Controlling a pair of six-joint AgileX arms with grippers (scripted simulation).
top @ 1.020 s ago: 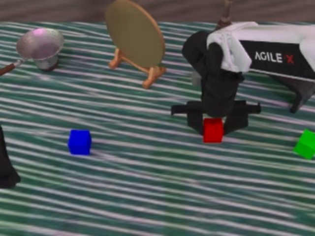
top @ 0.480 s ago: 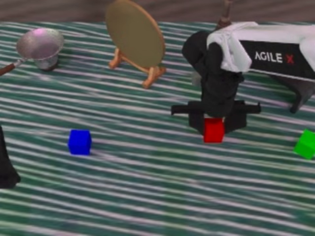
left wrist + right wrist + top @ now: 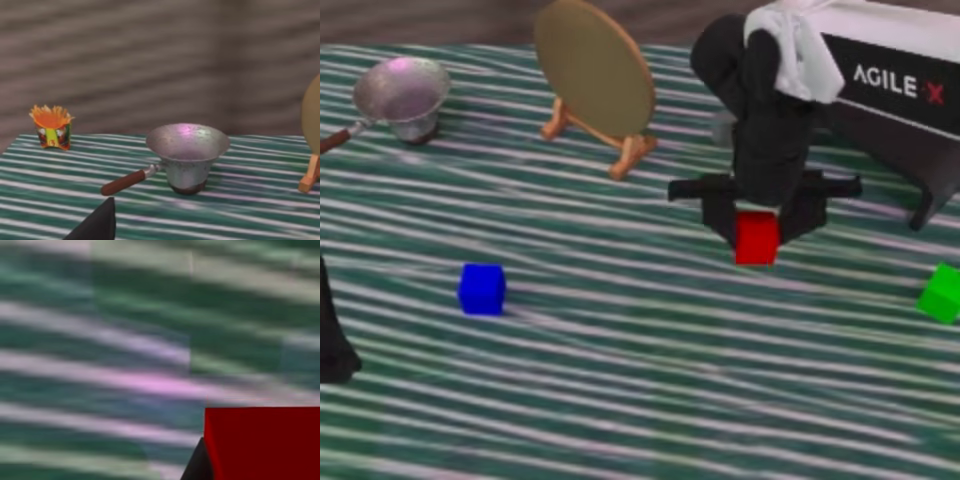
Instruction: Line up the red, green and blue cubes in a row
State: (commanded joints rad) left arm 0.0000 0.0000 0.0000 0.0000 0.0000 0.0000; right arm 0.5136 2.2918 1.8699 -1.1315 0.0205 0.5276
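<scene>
**Red cube in the pincer, two cubes yet to be lined up**

Top view: the right gripper (image 3: 757, 222) is raised above the striped table (image 3: 640, 400) with its two dark fingers closed against the sides of the red cube (image 3: 757, 238), which sits between their tips. The green cube (image 3: 942, 292) lies well off to the pincer's right at the table's edge, and the blue cube (image 3: 481, 289) well off to its left and a little nearer the camera. No row exists yet, by the look of it: all three cubes are far apart, so the red one has still to be placed and the other two brought alongside. Behind and left of the pincer stands a round wooden disc (image 3: 594, 68) on its stand; farther left, a metal saucepan (image 3: 402, 92). The left gripper (image 3: 334, 345) is parked at the table's left edge.

Left wrist view: the saucepan (image 3: 187, 150) appears empty; a small carton of fries (image 3: 51, 127) stands beyond it.

Right wrist view: the red cube (image 3: 262, 442) fills one corner, a dark fingertip (image 3: 198, 467) against its side, striped cloth beyond.
</scene>
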